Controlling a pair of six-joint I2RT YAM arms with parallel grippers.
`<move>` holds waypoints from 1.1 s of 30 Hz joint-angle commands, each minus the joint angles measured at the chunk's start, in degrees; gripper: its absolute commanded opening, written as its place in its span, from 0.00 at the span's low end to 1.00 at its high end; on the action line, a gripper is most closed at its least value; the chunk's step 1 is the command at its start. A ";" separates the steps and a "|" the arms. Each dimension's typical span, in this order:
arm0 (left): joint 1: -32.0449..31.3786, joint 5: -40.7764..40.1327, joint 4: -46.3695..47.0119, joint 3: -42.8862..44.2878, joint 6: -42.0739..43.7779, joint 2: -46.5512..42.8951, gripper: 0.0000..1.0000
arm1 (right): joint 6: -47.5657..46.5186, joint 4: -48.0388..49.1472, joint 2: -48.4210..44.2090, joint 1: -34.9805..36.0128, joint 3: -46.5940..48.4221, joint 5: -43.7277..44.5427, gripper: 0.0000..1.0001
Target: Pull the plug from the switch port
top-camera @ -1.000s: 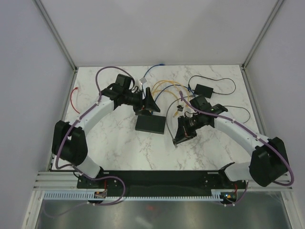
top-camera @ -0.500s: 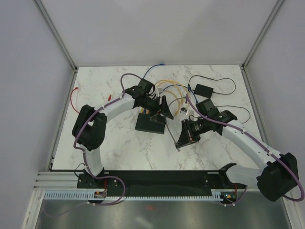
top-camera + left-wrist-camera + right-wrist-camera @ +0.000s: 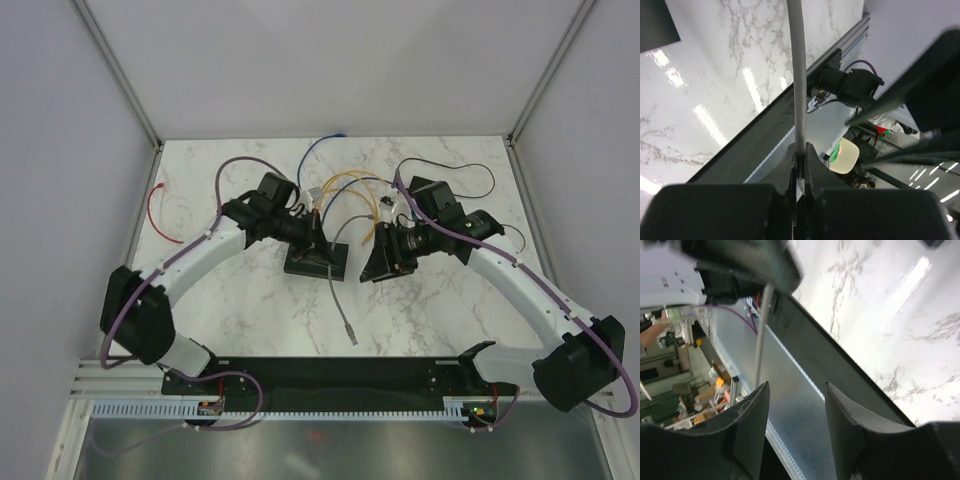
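Only half-seen switch (image 3: 300,268) beneath left claw (image 3: 799,150), tight on grey cable (image 3: 798,75); right claw (image 3: 796,390) agape.

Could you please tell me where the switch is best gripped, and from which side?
Probably its bare right end, across the short width, coming from above: the switch lies flat, and the left gripper, shut on the grey cable, covers its left part. The right gripper is open.

marble table (image 3: 230,310) | switch (image 3: 300,267) | grey cable (image 3: 337,300) | red wire (image 3: 153,212)
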 commanded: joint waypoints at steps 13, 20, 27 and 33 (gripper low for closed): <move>20.52 -11.78 -13.92 2.01 6.26 -23.13 0.02 | 0.32 -3.40 8.73 -7.78 17.54 9.02 0.57; 24.95 -13.84 -17.43 8.35 11.10 -16.28 0.02 | 0.49 -3.67 9.18 -7.78 16.75 9.64 0.56; 24.86 -22.85 -13.49 3.78 10.41 -21.62 0.02 | -0.21 -3.58 9.35 -7.78 15.43 10.70 0.56; 26.79 -38.15 -6.45 3.69 9.96 -20.77 0.02 | -0.65 -3.67 9.44 -7.86 15.51 10.52 0.56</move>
